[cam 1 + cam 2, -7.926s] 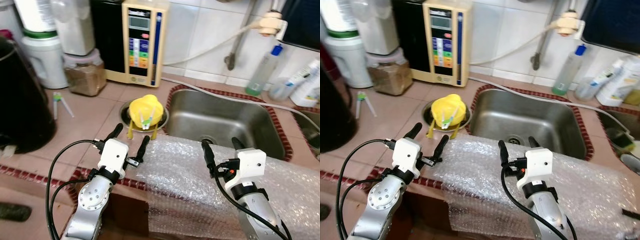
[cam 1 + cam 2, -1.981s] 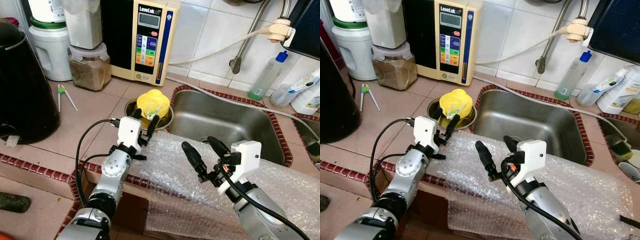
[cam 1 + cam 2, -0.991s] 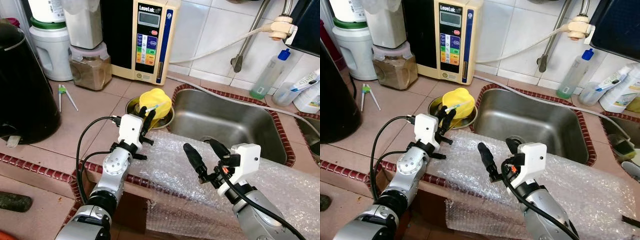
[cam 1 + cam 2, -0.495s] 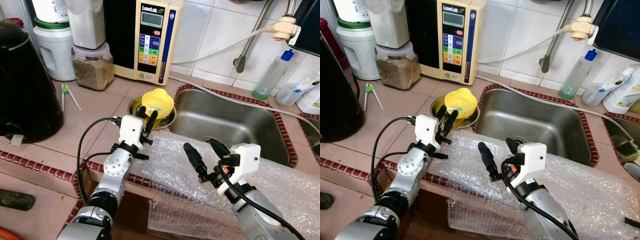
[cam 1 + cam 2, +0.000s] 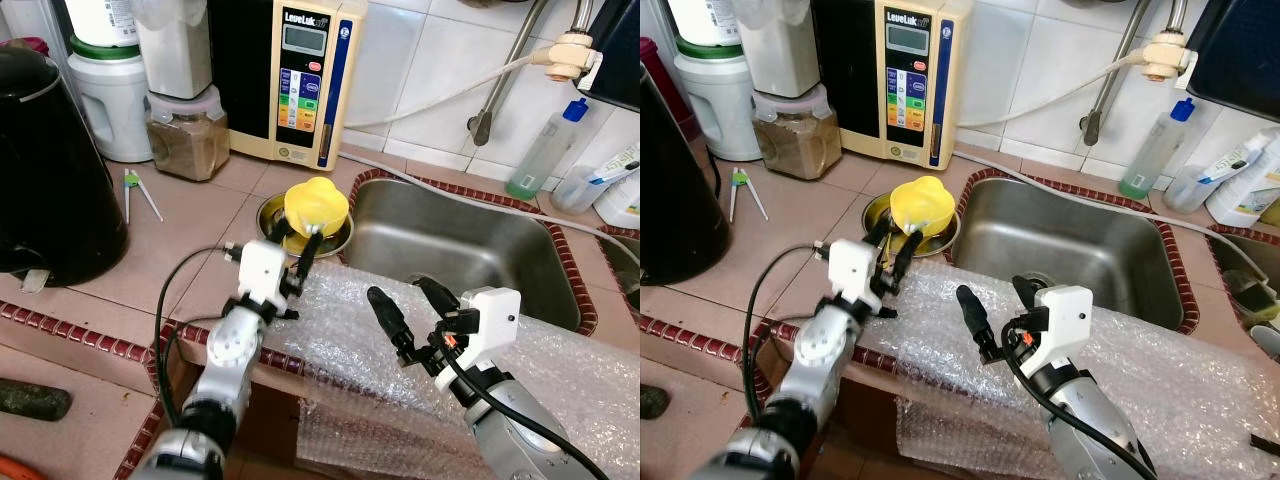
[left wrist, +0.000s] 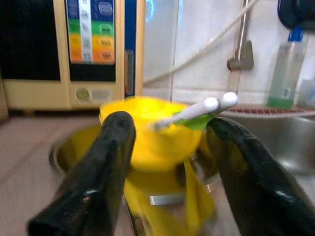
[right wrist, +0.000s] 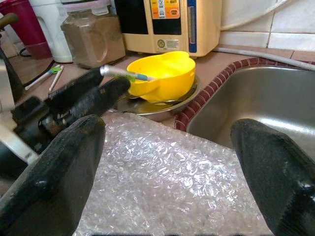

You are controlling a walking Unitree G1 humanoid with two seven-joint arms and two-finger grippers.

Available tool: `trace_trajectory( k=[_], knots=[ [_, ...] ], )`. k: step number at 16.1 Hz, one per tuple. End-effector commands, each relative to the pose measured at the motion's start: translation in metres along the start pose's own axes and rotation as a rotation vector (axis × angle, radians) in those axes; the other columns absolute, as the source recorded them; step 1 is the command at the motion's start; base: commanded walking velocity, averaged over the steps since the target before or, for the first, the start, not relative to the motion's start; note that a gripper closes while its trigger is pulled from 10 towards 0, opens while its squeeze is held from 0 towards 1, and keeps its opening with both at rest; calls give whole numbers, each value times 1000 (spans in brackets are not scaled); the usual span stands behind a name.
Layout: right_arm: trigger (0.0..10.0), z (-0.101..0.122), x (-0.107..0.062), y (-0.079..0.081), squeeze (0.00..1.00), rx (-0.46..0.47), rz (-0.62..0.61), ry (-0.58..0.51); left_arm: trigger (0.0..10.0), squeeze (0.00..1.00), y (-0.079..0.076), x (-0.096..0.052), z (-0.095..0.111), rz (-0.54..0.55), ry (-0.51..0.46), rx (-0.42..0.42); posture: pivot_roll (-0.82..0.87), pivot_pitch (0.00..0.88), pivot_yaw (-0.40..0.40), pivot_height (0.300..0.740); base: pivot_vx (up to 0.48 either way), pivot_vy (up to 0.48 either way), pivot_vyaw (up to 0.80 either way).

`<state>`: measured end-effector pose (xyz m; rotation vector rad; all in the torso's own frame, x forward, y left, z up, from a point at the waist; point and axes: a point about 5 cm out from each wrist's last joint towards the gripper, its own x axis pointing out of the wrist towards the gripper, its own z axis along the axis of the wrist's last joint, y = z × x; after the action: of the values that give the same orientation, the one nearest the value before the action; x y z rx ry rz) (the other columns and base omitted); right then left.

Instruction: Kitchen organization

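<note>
The yellow bowl (image 5: 316, 205) sits just beyond my spread, empty left claw (image 5: 296, 246), far nearer than my right

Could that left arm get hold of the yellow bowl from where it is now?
Probably yes. The left gripper is open right at the yellow bowl, which sits in a metal dish beside the sink, with white-and-green chopsticks between them.
</note>
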<state>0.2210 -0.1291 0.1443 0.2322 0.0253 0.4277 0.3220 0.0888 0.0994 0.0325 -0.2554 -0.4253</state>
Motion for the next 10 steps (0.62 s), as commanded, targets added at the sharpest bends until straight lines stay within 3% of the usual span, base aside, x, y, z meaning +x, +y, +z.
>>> trace_trajectory(
  k=[1, 10],
  knots=[
    [10000, -1, -1, -2, 0, -13, -5, 7, 10000, 1000, -2, 1, 5, 1, -22, -6, 49, 0, -84, 740, 0, 0, 0],
    [10000, -1, 2, -3, 0, -26, 12, 10, 10000, 1000, -21, 3, 18, -92, -53, -111, 60, 0, -92, 740, 0, 0, 0]
  ],
)
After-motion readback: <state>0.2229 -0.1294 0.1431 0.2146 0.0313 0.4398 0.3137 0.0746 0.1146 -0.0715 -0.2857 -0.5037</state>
